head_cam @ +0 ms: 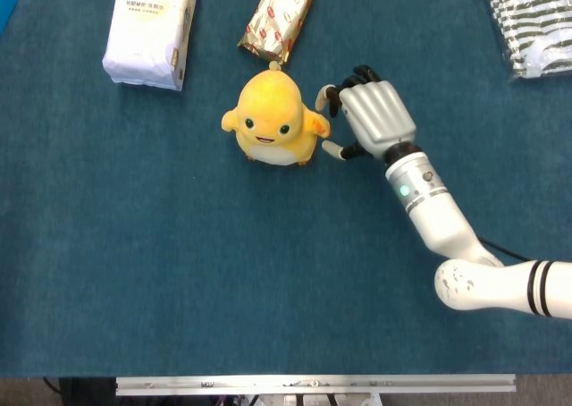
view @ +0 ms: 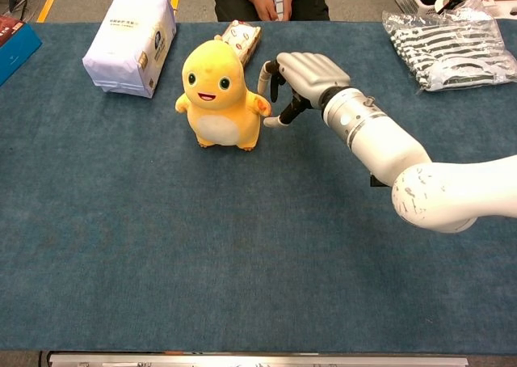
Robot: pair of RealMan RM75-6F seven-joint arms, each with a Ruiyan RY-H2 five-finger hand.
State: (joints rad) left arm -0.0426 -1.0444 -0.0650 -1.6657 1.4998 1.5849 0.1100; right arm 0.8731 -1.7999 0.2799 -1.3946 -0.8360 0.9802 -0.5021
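Observation:
A yellow plush toy (head_cam: 271,118) (view: 219,97) stands upright on the blue table cloth, facing the robot. My right hand (head_cam: 366,118) (view: 297,78) is just to the right of it, fingers apart and curved toward the toy's right-side arm. Thumb and fingertips are at or very near that arm; nothing is held. My left hand shows in neither view.
A white tissue pack (head_cam: 150,29) (view: 130,42) lies at the back left. A gold snack packet (head_cam: 278,16) (view: 241,37) lies behind the toy. A striped bag (head_cam: 530,23) (view: 450,48) sits at the back right, a blue box (view: 14,44) at the far left edge. A person sits behind the table.

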